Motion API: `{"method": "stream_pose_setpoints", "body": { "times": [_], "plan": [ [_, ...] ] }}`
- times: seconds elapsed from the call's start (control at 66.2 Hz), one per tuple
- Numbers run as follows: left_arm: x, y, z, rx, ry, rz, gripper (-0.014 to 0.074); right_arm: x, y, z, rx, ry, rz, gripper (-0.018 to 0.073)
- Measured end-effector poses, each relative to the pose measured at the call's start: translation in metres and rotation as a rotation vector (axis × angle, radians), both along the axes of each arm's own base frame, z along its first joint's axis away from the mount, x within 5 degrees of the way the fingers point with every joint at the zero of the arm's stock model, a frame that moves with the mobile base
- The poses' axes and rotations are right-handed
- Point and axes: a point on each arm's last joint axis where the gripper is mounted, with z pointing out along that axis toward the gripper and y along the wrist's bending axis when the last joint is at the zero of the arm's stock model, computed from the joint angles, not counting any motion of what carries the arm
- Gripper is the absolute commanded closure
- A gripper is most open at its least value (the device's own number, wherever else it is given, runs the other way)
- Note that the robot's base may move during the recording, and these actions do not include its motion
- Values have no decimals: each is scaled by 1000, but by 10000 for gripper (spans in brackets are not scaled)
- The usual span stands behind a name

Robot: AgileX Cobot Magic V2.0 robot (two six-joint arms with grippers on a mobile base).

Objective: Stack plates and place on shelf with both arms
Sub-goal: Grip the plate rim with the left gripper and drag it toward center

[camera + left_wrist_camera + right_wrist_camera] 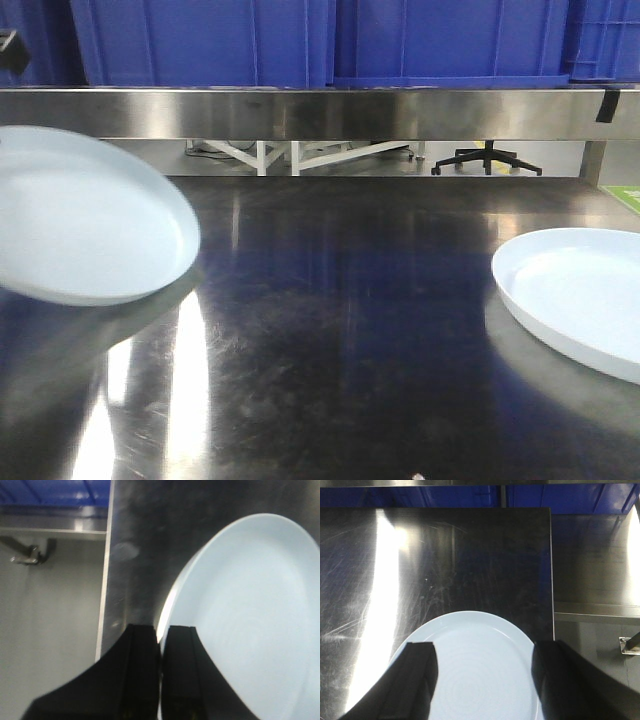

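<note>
Counted two plates, alike, pale blue-white and glossy, with low raised rims. Found the left plate (pixel 85 225) lifted off the counter (pixel 340 330) and tilted, at the left edge of the front view. Saw its rim pinched by the left claw (pixel 161 645), both fingers clenched on that edge. Found the right plate (pixel 580 295) lying flat on the counter at the far right, well apart from the first. Saw the right claw (pixel 482 655) released, fingers spread wide above that plate, gripping nothing. Counted two claws, one to each plate. Noted a steel shelf (pixel 300 112) behind the counter, not yet reached.

Judged the plates stiff, slick and likely breakable if dropped or knocked together. Judged a one-edge pinch prone to slipping or swinging. Judged the raised rim the only real hold, taken deep and squarely.
</note>
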Motion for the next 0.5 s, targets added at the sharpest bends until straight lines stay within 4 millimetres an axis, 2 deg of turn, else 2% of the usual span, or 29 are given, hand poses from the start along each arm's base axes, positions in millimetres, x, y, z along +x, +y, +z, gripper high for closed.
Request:
{"method": "stream_pose_setpoints", "body": {
  "times": [0.257, 0.498],
  "plan": [
    [-4, -49, 19, -62, -47, -135, 498, 0, 0, 0, 0, 0, 0, 41],
    [-4, -95, 3, -110, -20, -238, 498, 0, 0, 0, 2, 4, 1, 41]
  ]
}}
